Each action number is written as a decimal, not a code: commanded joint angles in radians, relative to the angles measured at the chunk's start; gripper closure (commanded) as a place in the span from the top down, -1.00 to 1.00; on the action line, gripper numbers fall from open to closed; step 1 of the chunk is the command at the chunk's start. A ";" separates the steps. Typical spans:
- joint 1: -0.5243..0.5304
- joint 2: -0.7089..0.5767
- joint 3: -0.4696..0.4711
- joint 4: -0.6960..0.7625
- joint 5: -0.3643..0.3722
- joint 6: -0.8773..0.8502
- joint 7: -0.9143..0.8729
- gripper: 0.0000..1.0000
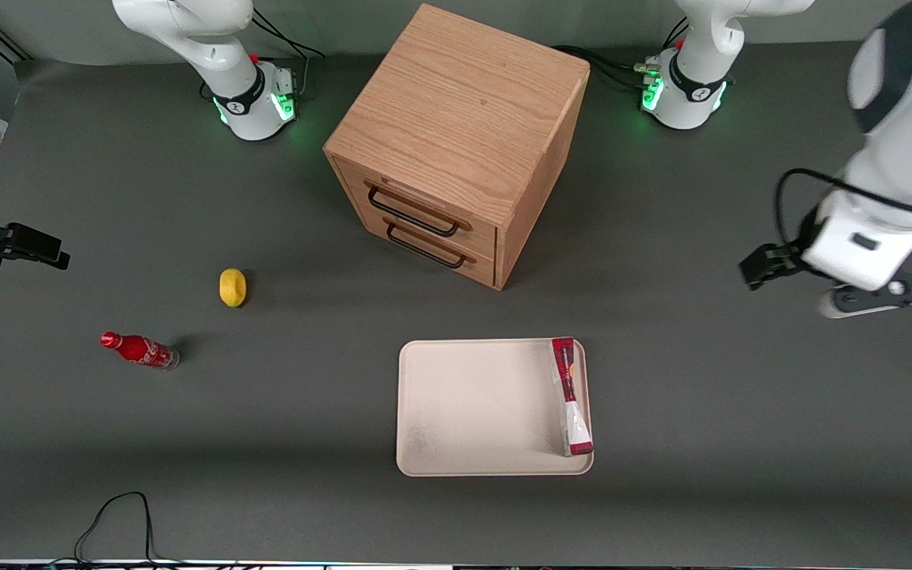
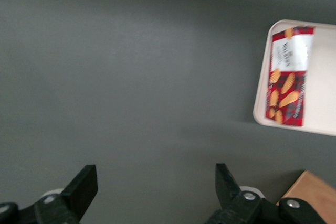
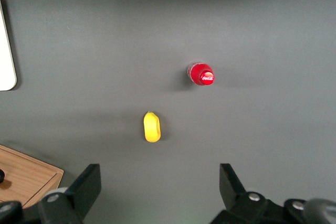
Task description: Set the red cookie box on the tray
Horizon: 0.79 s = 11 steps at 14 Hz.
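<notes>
The dark grey table (image 1: 701, 412) is seen carrying a wooden drawer cabinet (image 1: 464, 119) with 2 drawers and 2 black handles, positioned between the 2 arm bases and farther from the front camera than the tray. The cream-white tray (image 1: 472, 412) is laid flat on the table, nearer the front camera than the cabinet, with rounded corners and a low rim. The red cookie box (image 1: 571, 396) is found on the tray, lying along the short edge that faces the working arm's end of the table, tilted up against the rim with 1 red narrow side upward; in the left wrist view its printed face with cookie pictures (image 2: 287, 74) is visible and the box is seen inside the tray corner (image 2: 320, 98). The gripper (image 1: 765, 265) is held above bare table toward the working arm's end, well apart from tray and box, with nothing held; its fingers (image 2: 84, 184) are spread wide apart. A red soda bottle (image 1: 139, 350) is standing upright toward the parked arm's end, and a lemon (image 1: 233, 286) is placed near it, slightly farther from the front camera.
</notes>
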<state>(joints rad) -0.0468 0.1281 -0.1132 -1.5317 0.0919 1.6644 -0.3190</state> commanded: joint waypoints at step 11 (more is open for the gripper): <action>0.074 -0.087 0.081 -0.061 -0.103 -0.004 0.212 1.00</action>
<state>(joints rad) 0.0483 0.0755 -0.0525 -1.5652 0.0051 1.6804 -0.1355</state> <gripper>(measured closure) 0.000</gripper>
